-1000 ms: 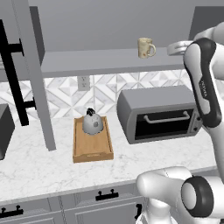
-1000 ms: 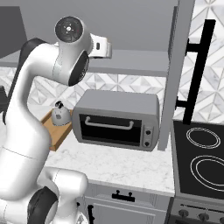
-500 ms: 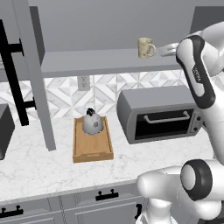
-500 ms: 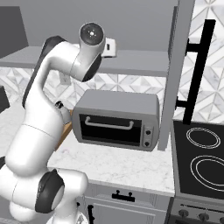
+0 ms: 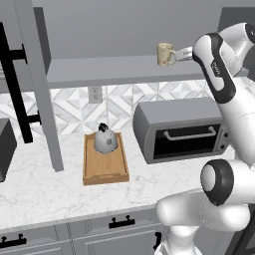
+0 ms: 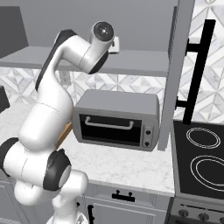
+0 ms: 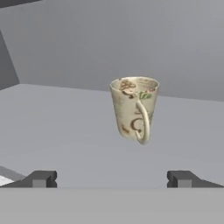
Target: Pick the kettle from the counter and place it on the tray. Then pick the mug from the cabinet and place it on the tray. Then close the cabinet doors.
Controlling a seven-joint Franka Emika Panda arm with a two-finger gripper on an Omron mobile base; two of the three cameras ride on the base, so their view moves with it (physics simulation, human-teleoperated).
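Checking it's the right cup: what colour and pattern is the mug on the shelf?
Cream mug with small brown and green motifs; clearest in the hand view.

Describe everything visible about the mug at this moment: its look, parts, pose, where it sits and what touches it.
The mug is small, cream-beige and looks ceramic, with a faint brownish and green pattern on its wall. It stands upright, mouth open upward, tapering slightly to its base. In the hand view its loop handle faces the camera. It stands on the grey shelf of the open cabinet, above the toaster oven. Nothing but the shelf touches it: the gripper is open, fingertips short of the mug.
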